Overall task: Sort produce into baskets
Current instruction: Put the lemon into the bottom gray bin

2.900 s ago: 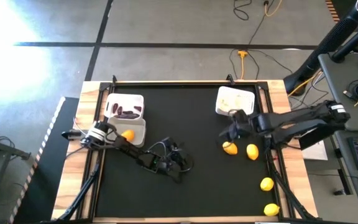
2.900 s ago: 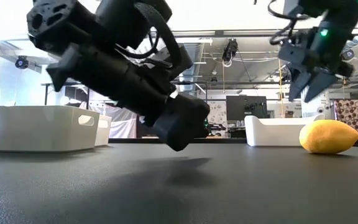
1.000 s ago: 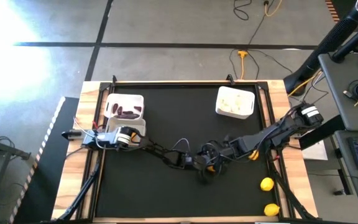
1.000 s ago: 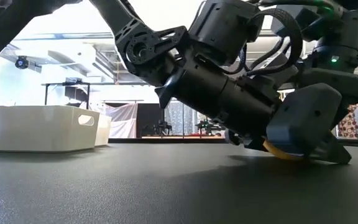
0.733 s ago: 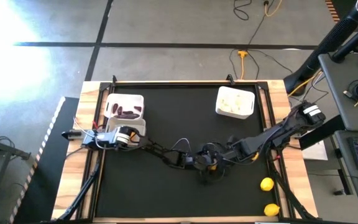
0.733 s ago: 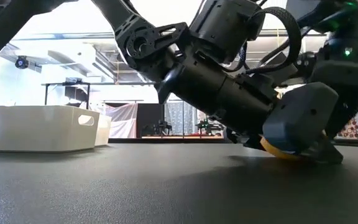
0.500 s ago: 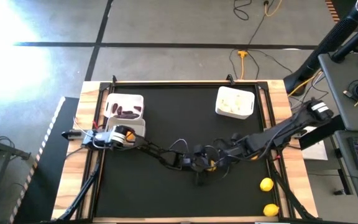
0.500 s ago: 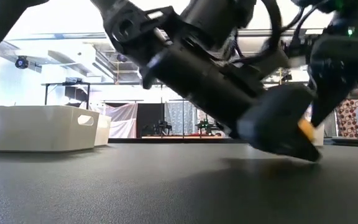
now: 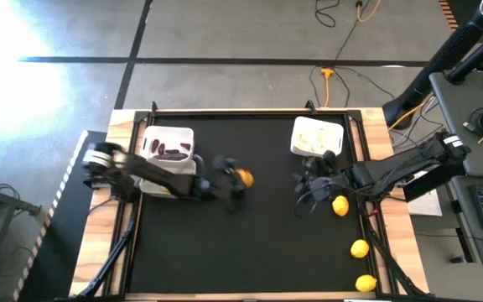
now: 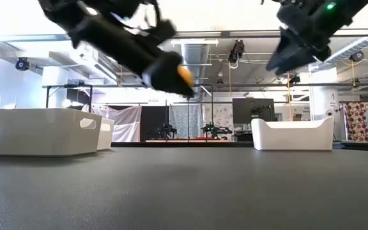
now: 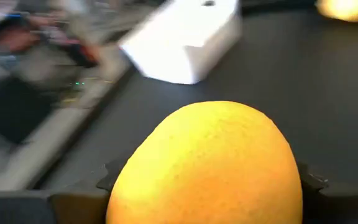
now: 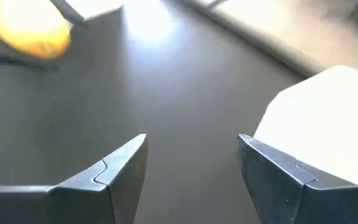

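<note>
— Lemon (image 9: 243,178) clamped in left gripper (image 9: 240,179), seen from above, over the black mat (image 9: 250,243) just beside the two left baskets: far basket (image 9: 169,143) with dark purple pieces (image 9: 171,153), near basket (image 9: 168,177) partly under the arm.
— And right gripper (image 9: 302,186)?
— Empty, fingers spread, near the right basket (image 9: 317,137) of white bulbs (image 9: 312,139). Three more lemons on the mat: one (image 9: 340,205) close by, two (image 9: 359,248) (image 9: 366,283) nearer the front edge.
— At table level?
— Lemon (image 10: 184,75) held aloft in left gripper (image 10: 177,76), well clear of the mat (image 10: 184,191); left basket (image 10: 40,131) and right basket (image 10: 292,135) behind; right gripper (image 10: 280,61) raised high.
— Left wrist?
— Lemon (image 11: 207,165) filling the fingers, white basket (image 11: 185,43) beyond.
— Right wrist?
— Fingers (image 12: 107,180) parted, nothing between; basket (image 12: 322,130) just ahead; held lemon (image 12: 31,29) farther off.
</note>
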Tool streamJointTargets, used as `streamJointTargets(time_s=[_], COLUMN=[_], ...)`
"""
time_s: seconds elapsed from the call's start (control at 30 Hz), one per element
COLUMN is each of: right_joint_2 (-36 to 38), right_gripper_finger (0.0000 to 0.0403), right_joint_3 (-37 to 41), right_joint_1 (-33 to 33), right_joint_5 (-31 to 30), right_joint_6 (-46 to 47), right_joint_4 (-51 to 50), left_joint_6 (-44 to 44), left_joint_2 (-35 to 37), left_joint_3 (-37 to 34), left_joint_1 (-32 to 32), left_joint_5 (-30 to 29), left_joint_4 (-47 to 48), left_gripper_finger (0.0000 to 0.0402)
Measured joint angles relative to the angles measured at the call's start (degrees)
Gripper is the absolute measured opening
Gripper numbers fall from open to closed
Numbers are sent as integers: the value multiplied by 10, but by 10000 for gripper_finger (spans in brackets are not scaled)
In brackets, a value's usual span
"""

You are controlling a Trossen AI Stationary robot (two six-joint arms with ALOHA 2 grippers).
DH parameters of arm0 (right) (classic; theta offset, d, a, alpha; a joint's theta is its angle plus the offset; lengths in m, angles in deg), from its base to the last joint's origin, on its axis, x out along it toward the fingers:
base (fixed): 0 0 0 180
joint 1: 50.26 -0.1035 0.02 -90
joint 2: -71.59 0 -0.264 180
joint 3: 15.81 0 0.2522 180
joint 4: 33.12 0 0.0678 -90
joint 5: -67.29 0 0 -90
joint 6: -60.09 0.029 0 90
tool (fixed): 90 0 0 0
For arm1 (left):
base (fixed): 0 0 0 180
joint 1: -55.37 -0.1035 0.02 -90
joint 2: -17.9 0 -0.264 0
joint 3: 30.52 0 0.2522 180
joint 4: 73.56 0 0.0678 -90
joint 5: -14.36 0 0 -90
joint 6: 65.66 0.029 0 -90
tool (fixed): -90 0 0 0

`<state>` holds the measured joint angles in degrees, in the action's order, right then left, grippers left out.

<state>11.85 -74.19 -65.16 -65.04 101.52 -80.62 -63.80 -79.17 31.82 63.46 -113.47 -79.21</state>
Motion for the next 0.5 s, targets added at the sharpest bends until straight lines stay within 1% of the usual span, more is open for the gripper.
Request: streamJointTargets(time_s=[0.1, 0.17, 0.23, 0.33, 0.4, 0.5], right_joint_2=[0, 0, -7, -18, -25, -46], right_gripper_finger=[237, 237, 237, 237, 237, 237], right_joint_3=[0, 0, 0, 0, 0, 0], right_joint_1=[15, 29, 46, 73, 94, 130], right_joint_5=[-70, -99, -105, -102, -97, -92], right_joint_6=[-34, -64, -104, -162, -200, -273], right_joint_4=[36, 59, 97, 144, 177, 231], left_joint_6=[4, -4, -32, -85, -114, -130], left_joint_2=[100, 162, 222, 298, 337, 378], left_joint_3=[-69, -102, -126, -135, -133, -125], left_joint_1=[-15, -23, -27, -27, -27, -27], left_joint_5=[-57, -72, -79, -78, -77, -74], left_joint_4=[19, 54, 123, 243, 310, 392], left_gripper_finger=[236, 236, 237, 238, 238, 239])
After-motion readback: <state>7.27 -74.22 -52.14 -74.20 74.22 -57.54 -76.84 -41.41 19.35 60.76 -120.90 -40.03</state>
